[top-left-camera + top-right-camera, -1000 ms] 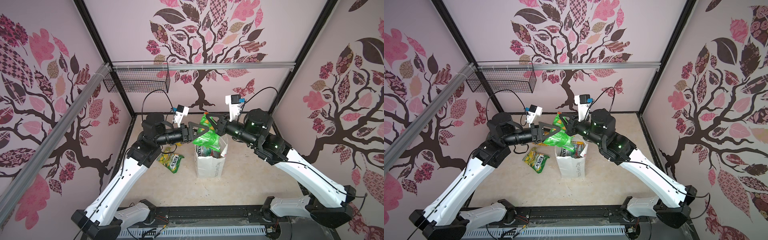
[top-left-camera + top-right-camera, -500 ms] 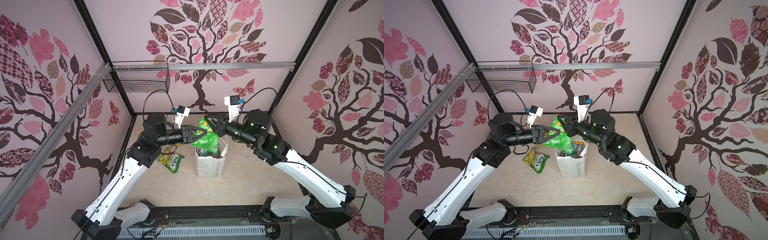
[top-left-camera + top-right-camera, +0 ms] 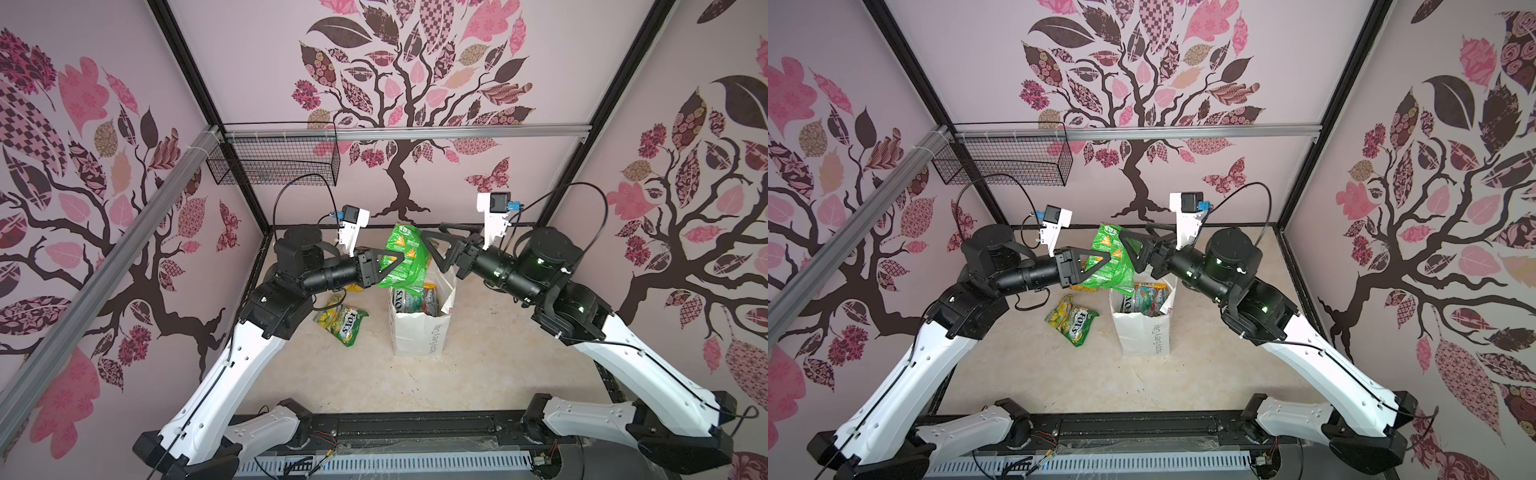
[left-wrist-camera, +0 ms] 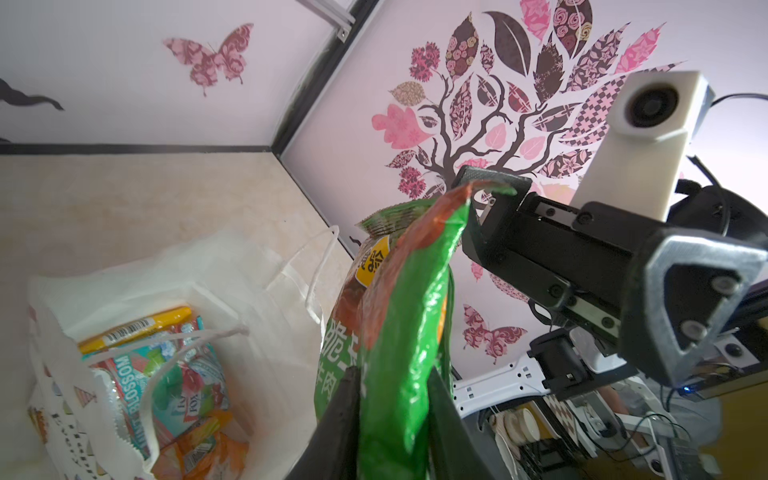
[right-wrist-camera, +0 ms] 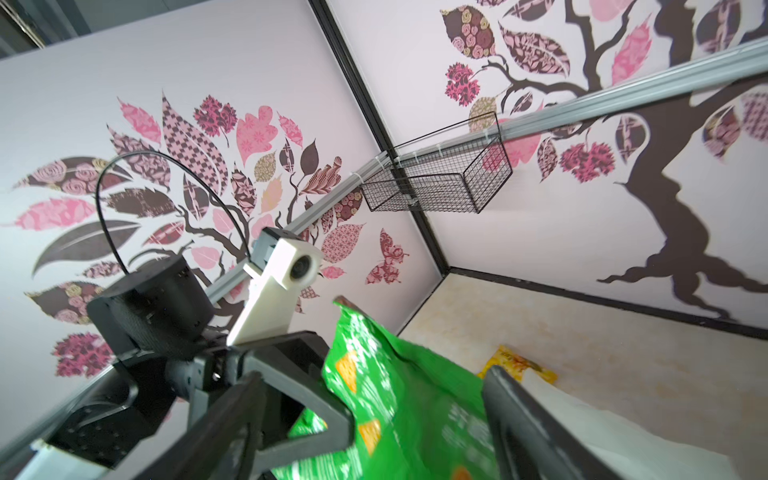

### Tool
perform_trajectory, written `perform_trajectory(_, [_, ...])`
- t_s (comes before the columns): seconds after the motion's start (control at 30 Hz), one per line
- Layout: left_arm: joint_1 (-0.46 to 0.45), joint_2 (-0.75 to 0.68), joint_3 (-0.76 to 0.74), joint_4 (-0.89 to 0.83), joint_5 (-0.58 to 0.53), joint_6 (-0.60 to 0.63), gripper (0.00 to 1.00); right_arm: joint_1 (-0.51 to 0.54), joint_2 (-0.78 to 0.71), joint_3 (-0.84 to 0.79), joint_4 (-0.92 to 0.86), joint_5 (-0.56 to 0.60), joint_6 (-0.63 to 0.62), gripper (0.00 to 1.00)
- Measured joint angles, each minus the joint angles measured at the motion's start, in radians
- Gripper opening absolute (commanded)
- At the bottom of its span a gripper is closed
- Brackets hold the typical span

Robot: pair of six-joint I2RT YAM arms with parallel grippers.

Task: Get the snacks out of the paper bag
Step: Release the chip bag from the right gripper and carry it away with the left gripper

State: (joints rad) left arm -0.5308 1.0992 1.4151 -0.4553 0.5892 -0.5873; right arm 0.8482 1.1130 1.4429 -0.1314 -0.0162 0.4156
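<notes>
Left claw (image 4: 390, 399) grips green packet (image 4: 399, 316) (right wrist view: right claw (image 5: 419, 407) spread).

The paper bag (image 3: 419, 332) stands upright near the middle of the surface (image 3: 498, 353), with several packets (image 3: 422, 297) inside it. The raised packet (image 3: 405, 253) hangs above the bag's left rim, clear of the surface, with the left gripper (image 3: 397, 262) at its left and the right gripper (image 3: 432, 235) at its right. Left of the bag, a FOX'S packet (image 3: 343, 322) lies flat on the surface. Another packet (image 5: 515, 365) lies behind it, partly under the left arm. The wire basket (image 3: 274, 166) hangs over the back left corner.
</notes>
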Motion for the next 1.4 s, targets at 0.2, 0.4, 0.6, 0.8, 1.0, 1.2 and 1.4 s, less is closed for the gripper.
perform_trajectory(0.2, [0.0,-0.061,0.013,0.003,-0.18,0.134,0.25,0.0,-0.141,-0.169,0.084,0.078,-0.04,1.0])
perform_trajectory(0.4, [0.001,-0.075,0.013,0.005,-0.468,0.256,0.25,0.0,-0.227,-0.286,0.135,0.164,-0.061,1.0])
perform_trajectory(0.6, [0.082,-0.035,0.011,0.019,-0.63,0.294,0.25,0.0,-0.246,-0.31,0.136,0.205,-0.08,1.0])
perform_trajectory(0.8, [0.333,0.032,-0.052,0.102,-0.517,0.146,0.25,0.0,-0.274,-0.349,0.134,0.232,-0.096,1.0])
perform_trajectory(1.0, [0.46,0.131,-0.158,0.199,-0.332,-0.053,0.25,0.0,-0.28,-0.355,0.12,0.245,-0.106,1.0])
perform_trajectory(1.2, [0.497,0.301,-0.193,0.295,-0.137,-0.203,0.23,0.0,-0.29,-0.357,0.096,0.243,-0.106,1.0])
perform_trajectory(1.4, [0.477,0.462,-0.232,0.386,-0.011,-0.299,0.22,0.0,-0.296,-0.358,0.087,0.24,-0.105,1.0])
